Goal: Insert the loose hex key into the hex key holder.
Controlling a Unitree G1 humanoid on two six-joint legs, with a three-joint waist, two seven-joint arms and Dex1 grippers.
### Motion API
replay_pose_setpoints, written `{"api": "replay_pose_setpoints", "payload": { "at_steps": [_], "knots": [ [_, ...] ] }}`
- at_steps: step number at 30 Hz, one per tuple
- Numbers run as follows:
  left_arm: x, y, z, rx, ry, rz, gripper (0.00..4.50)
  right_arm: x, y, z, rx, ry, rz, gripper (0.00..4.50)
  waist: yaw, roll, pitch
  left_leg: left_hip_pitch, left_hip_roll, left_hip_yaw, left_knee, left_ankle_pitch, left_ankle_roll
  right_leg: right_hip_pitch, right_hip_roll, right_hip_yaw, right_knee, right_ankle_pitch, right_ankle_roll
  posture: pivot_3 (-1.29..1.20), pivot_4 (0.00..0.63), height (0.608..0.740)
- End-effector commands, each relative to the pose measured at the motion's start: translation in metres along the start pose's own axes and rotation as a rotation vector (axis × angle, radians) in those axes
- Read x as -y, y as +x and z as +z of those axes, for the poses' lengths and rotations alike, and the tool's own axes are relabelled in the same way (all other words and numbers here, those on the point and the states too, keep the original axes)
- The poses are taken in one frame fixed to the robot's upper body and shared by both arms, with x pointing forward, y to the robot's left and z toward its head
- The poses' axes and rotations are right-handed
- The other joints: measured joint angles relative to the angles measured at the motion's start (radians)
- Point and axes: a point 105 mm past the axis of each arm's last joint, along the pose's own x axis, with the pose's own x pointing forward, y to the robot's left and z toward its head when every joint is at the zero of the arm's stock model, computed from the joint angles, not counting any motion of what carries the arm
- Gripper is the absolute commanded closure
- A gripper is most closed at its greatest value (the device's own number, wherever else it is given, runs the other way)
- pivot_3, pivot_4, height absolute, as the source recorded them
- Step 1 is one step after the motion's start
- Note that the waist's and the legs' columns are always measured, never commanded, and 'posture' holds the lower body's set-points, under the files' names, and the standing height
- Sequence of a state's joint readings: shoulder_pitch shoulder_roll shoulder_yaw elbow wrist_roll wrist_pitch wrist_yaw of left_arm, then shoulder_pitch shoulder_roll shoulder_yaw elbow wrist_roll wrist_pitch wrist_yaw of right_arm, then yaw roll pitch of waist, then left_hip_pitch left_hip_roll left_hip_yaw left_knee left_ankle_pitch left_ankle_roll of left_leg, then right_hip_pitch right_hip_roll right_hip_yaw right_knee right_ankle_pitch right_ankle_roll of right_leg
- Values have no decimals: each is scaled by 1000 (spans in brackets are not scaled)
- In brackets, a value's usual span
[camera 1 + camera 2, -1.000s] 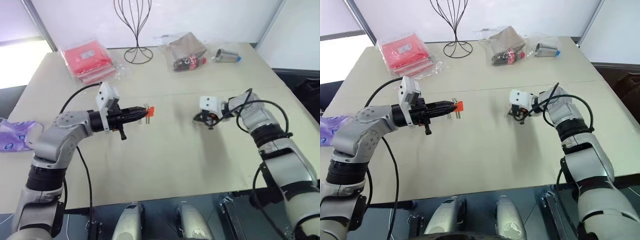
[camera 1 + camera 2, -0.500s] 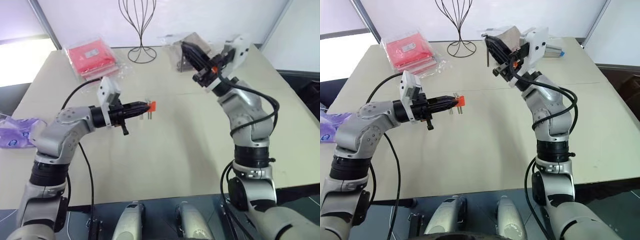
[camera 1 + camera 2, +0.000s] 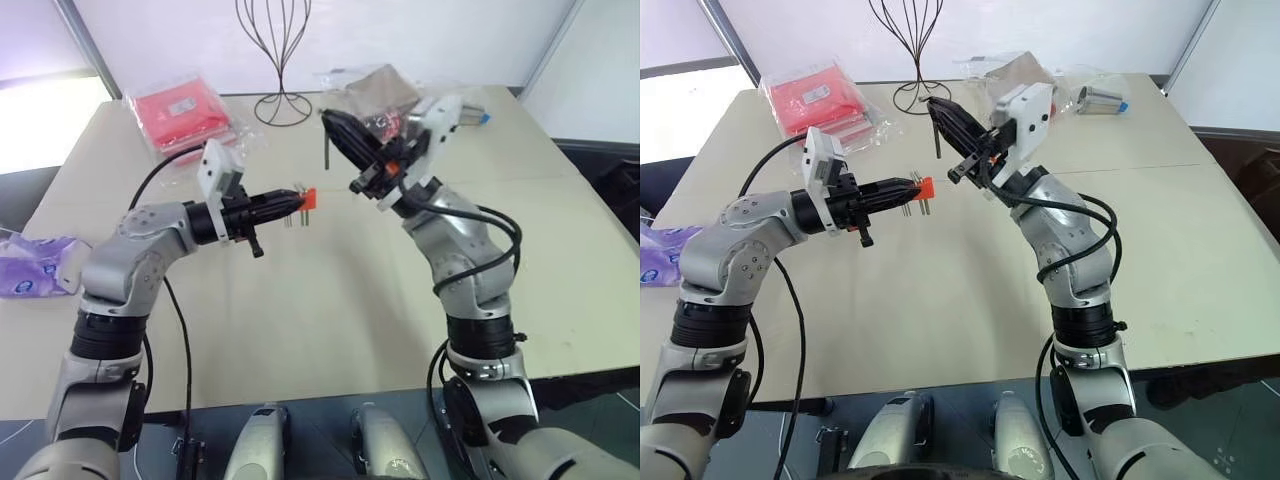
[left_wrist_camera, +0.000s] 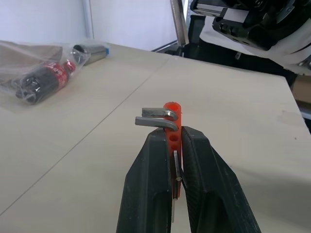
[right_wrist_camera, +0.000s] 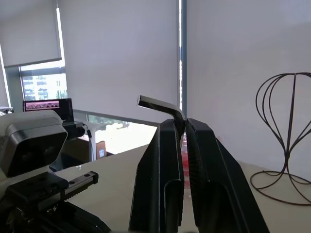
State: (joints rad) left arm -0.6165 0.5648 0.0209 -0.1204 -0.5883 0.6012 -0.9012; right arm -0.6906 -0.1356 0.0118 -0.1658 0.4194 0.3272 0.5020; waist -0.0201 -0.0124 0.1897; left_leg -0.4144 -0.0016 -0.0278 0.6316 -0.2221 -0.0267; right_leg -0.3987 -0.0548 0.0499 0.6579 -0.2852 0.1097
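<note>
Now right gripper (image 3: pixel 937 107), clenched on thin grey L-shaped hex key (image 3: pixel 936 138), has swung up off tabletop toward small orange plastic holder (image 3: pixel 924 186) gripped in left gripper (image 3: pixel 910 188); approx lined up, insertion next imo.

A pale beige tabletop (image 3: pixel 330 330) stands against white walls (image 3: pixel 420 35); daylight comes through blind-covered windows (image 5: pixel 29 34).
</note>
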Motion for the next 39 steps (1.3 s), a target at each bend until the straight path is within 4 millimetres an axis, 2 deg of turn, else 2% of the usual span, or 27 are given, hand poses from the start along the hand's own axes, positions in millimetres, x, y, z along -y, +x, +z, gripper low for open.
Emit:
{"api": "replay_pose_setpoints", "payload": {
  "at_steps": [1,16,39],
  "knots": [
    [-1,-2,14,39,47,11,4500,-5,6,10,52,-47,15,4447,0,0,0,0,0,0,0,0,0,0,0,0,0,0,0,0,150,740],
    [-3,-3,18,53,49,23,4500,-18,6,-5,16,-48,51,4447,0,0,0,0,0,0,0,0,0,0,0,0,0,0,0,0,150,740],
    [0,-3,21,66,42,23,4500,-16,7,-11,10,-59,44,4447,0,0,0,0,0,0,0,0,0,0,0,0,-1,0,0,0,150,740]
  ]
}}
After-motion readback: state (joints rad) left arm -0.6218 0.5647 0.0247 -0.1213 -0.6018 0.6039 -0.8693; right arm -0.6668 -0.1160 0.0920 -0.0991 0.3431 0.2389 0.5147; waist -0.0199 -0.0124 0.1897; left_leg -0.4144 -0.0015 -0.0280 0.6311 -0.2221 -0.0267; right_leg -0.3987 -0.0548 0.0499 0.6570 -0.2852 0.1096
